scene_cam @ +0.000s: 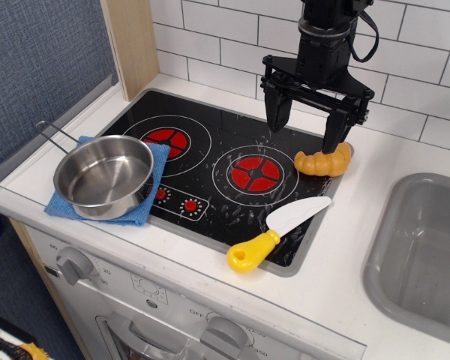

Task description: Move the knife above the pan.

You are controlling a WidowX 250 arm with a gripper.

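Stovetop (210, 161) open between knife (279, 232), pan (105, 175); croissant (324, 161) aside.

A child's play kitchen set: a toy stove (210, 161) with two painted red burners (256, 172), dials (76, 264) on its front, a grey sink (420, 247) set into the white surface (337, 285), and white tiled wall (210, 45) behind, with a small steel pan (103, 176) on a blue cloth (146, 210).

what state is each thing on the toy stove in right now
gripper: open, empty, raised above the stove's back right
knife: lying flat at the stove's front right edge, untouched
pan: upright, empty, sitting on the blue cloth
croissant: resting at the stove's right edge, under one gripper finger
sink: empty as far as visible
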